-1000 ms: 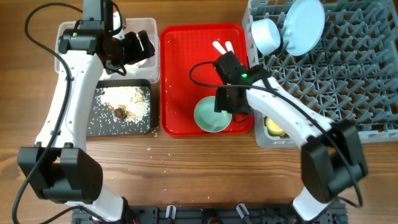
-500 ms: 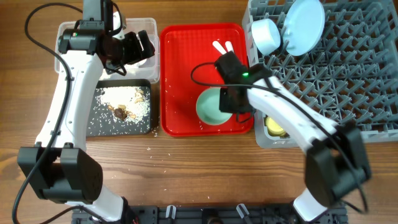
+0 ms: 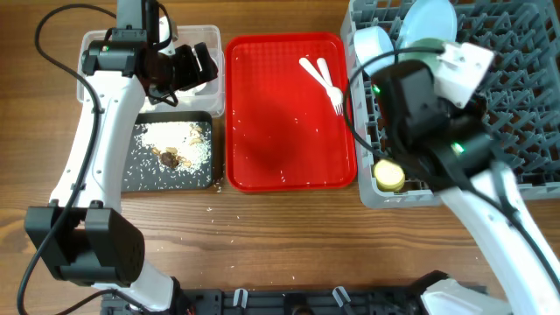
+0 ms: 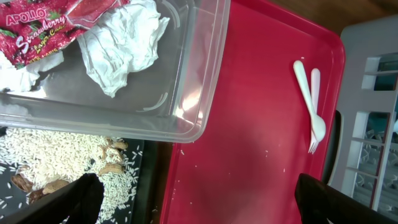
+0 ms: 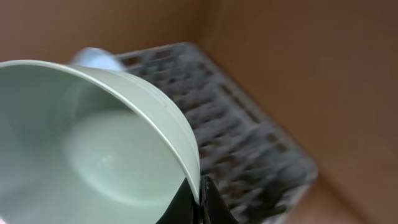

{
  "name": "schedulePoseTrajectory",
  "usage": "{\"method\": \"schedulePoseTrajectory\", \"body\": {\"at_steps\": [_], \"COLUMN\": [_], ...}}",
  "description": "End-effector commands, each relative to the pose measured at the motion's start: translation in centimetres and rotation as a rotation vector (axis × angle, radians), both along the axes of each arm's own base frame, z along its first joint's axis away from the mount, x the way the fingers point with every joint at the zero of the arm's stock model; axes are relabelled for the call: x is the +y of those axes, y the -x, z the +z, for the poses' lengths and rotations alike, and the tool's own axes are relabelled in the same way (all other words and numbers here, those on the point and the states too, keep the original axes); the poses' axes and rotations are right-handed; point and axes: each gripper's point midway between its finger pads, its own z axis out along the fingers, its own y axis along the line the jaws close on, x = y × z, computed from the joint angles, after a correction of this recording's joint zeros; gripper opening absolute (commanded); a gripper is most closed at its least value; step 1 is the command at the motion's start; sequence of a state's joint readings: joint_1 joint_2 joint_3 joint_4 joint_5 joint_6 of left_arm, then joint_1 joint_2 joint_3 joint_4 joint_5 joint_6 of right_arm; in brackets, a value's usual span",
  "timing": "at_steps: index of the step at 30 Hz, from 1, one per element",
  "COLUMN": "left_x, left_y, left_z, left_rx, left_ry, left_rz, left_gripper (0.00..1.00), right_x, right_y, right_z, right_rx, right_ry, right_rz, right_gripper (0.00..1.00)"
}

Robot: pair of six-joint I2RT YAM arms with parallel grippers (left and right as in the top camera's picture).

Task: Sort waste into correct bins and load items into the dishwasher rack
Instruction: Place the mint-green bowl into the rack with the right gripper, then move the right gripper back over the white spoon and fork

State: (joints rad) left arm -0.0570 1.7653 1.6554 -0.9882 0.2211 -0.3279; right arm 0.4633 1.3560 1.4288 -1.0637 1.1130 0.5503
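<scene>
My right gripper [image 5: 200,200] is shut on the rim of a pale green bowl [image 5: 93,143], held tilted above the blurred grey dishwasher rack [image 5: 249,143]. In the overhead view the right arm hides most of that bowl over the rack [image 3: 507,131]. A pale blue plate [image 3: 433,22], another bowl [image 3: 374,44] and a yellow cup [image 3: 389,177] are in the rack. White cutlery [image 3: 324,80] lies on the red tray [image 3: 289,131]. My left gripper [image 4: 205,205] is open, hovering by the clear tub [image 4: 186,93], which holds the red wrapper [image 4: 37,28] and tissue [image 4: 124,37].
The black tray [image 3: 171,153] in front of the clear tub holds rice and brown food lumps [image 4: 50,162]. A few loose rice grains dot the red tray and the wooden table [image 3: 219,219] near its front edge.
The right gripper shut on the bowl's rim in the red tray, lifted it and carried it right, over the rack. The left arm has stayed where it was.
</scene>
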Motion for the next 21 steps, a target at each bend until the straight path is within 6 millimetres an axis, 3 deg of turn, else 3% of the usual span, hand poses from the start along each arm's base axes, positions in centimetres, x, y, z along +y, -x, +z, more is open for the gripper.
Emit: {"method": "schedulePoseTrajectory", "body": {"at_steps": [1, 5, 12, 18, 21], "left_x": [0.2, 0.2, 0.2, 0.2, 0.2], "left_y": [-0.1, -0.1, -0.1, -0.1, -0.1], "left_z": [0.6, 0.6, 0.6, 0.6, 0.6], "left_rx": [-0.018, -0.018, -0.018, -0.018, -0.018], "left_ry": [-0.007, -0.007, -0.007, -0.007, -0.007], "left_rz": [0.001, 0.001, 0.001, 0.001, 0.001], "left_gripper": [1.0, 1.0, 1.0, 1.0, 1.0], "right_x": [-1.5, -0.9, -0.4, 1.5, 1.6], "right_y": [-1.8, -5.6, -10.2, -11.4, -11.1], "right_z": [-0.5, -3.8, -10.8, -15.4, -16.0], "right_rx": [0.118, 0.263, 0.421, 0.529, 0.567], "right_ry": [0.341, 0.518, 0.512, 0.374, 0.365], "right_rz": [-0.117, -0.14, -0.064, 0.116, 0.137], "right_gripper": [0.04, 0.04, 0.04, 0.04, 0.04]}}
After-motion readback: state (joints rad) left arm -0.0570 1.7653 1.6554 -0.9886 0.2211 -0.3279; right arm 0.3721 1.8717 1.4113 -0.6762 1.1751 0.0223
